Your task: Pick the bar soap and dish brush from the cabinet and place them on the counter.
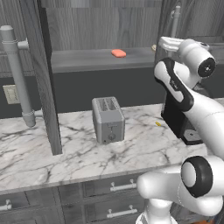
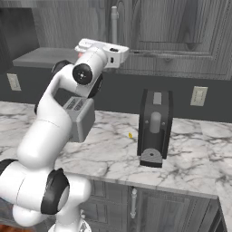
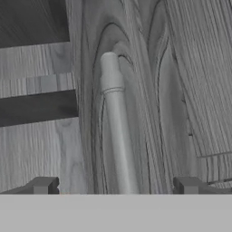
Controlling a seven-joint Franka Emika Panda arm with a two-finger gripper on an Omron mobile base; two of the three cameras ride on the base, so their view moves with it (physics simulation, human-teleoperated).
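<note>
The bar soap (image 1: 118, 53), a small orange-red block, lies on the grey shelf of the cabinet (image 1: 87, 59), whose left door (image 1: 43, 78) stands swung out. At the shelf's right end a small tan bit (image 1: 154, 47) shows beside my hand; it may be the dish brush, the rest is hidden. My gripper (image 3: 115, 186) is open, its fingertips (image 3: 43, 185) on either side of the silver bar handle (image 3: 115, 136) of the shut right cabinet door, close to it. From the left base view the hand (image 1: 168, 43) is at shelf height, right of the soap. The counter (image 1: 65, 153) lies below.
A silver toaster (image 1: 108, 119) stands mid-counter under the shelf. A dark coffee machine (image 2: 155, 127) is to the right, with a tiny yellow speck (image 1: 158, 124) beside it. The open door's handle (image 1: 15, 74) juts out at the left. Wall outlets (image 2: 198, 96) sit on the backsplash.
</note>
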